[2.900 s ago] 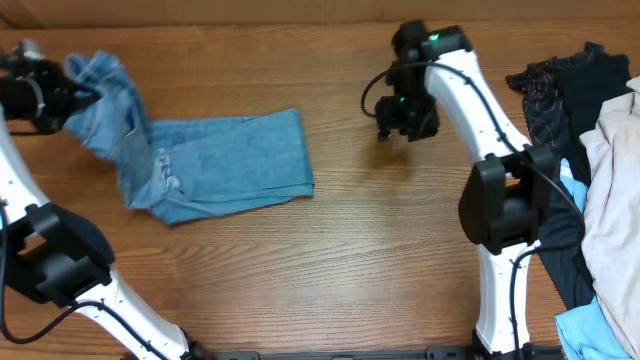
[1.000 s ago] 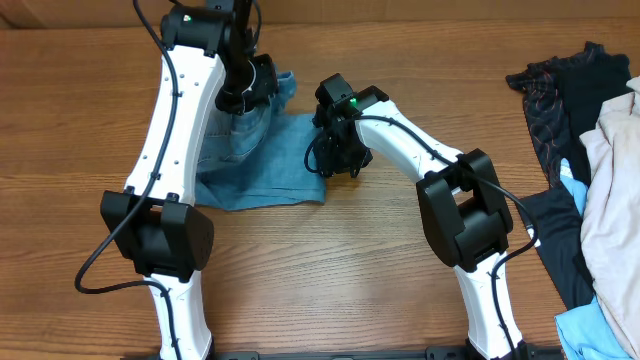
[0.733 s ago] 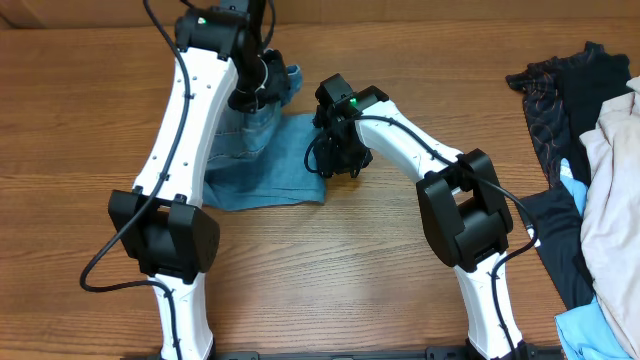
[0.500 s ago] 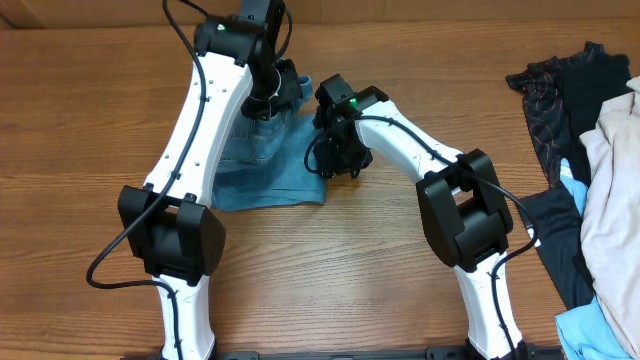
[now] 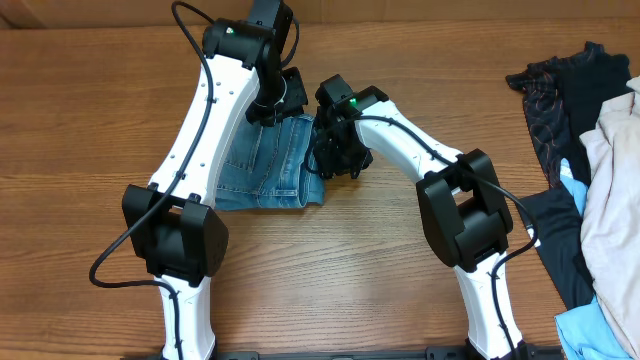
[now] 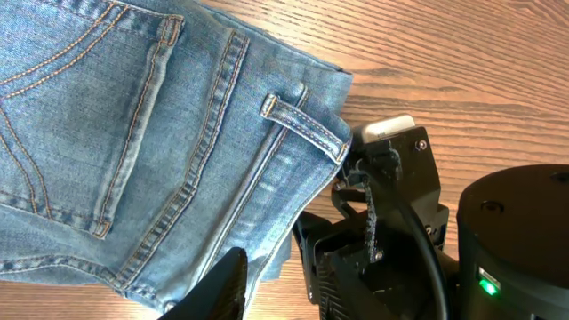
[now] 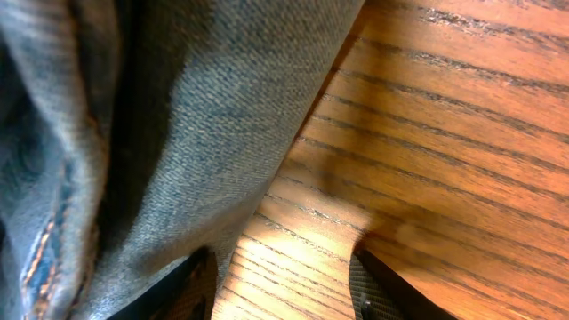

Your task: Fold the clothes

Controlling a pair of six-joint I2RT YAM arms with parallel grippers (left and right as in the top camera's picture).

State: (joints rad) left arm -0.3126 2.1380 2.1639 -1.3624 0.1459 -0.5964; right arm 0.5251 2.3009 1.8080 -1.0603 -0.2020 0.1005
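The jeans lie on the worktop left of centre, stacked in a squarish bundle. The waistband end sits along the right edge. From the left wrist the top layer is plain to read: a stitched back pocket, heavy double seams and a belt loop right at the corner of the waistband.

The left hand hovers over that far right corner. Its dark fingertips poke into its own view, and it stands partly open. Nothing looks pinched, though, because the denim below lies flat.

The right hand is low on the bundle's right edge. Its two fingertips are parted and bare wood shows between them. The cloth edge lies against the left one, so that hand is spread and gripping nothing.

Denim is a weighty cloth, limp but with some body. It should hold a crease and drape slowly, and the rough weave should not slip in the pads. The seams and waistband are the thick, stiff parts. I'd take hold there or at a corner, where all the layers can be caught together. A pinch mid-panel would likely lift only the top sheet.

Over on the right, well apart, sits a heap of other garments.
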